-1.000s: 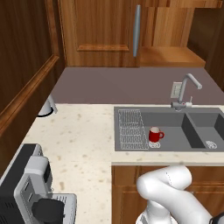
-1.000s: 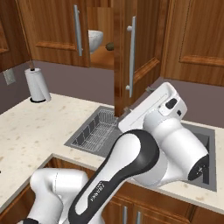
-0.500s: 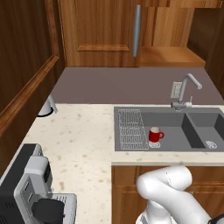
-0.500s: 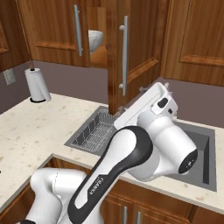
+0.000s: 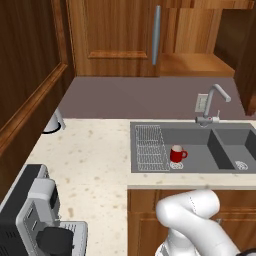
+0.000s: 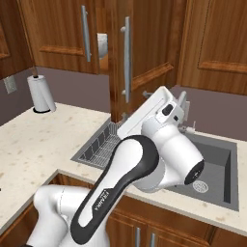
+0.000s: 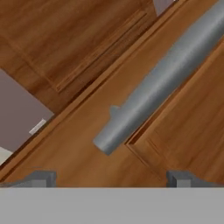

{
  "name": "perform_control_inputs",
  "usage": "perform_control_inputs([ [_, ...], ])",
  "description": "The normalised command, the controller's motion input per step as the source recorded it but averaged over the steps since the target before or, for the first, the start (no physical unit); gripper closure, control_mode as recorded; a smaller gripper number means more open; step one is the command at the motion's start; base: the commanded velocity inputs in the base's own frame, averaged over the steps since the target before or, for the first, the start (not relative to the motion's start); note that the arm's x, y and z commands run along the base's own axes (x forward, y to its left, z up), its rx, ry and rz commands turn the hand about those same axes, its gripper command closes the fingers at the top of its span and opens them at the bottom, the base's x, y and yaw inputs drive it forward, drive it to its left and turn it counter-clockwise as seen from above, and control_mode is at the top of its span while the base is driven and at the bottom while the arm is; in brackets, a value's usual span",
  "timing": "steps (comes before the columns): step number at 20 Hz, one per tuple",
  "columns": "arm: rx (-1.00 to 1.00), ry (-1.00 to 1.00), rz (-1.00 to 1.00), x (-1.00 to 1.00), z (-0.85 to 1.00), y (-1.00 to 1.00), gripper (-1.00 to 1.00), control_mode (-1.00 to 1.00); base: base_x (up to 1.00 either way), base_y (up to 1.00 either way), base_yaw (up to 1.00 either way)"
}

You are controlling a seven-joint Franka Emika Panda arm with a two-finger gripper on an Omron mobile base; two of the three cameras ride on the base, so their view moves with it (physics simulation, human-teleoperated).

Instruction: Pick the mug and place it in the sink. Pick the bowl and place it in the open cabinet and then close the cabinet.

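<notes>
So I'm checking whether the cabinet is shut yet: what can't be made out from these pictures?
- Bowl: right base view, a pale sliver in the gap; the door hides the rest.
- Gripper: hand view, open, tips cut off at the bottom; contact with the handle unclear.
- Sink: right base view, the arm covers most of it.

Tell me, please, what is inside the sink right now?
In the sink's left basin stand a red mug and a white wire rack. The right basin shows a round drain; its right part is cut off.
</notes>
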Motion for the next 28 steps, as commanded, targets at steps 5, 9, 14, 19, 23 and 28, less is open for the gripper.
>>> perform_control_inputs([
  [5,0.0,-0.05,0.01,0.19,0.0,0.54,-1.0,-1.0,0.0,0.0,0.0],
  [9,0.0,-0.01,0.0,0.34,0.0,0.58,-1.0,-1.0,0.0,0.0,0.0],
  [14,0.0,0.0,0.0,0.47,0.0,0.48,-1.0,-1.0,0.0,0.0,0.0],
  [19,0.0,0.0,0.0,0.59,0.0,0.34,-1.0,-1.0,0.0,0.0,0.0],
  [23,0.0,0.0,0.0,0.7,0.0,0.25,-1.0,-1.0,0.0,0.0,0.0],
  [28,0.0,0.0,0.0,0.83,0.01,0.24,-1.0,-1.0,0.0,0.0,0.0],
])
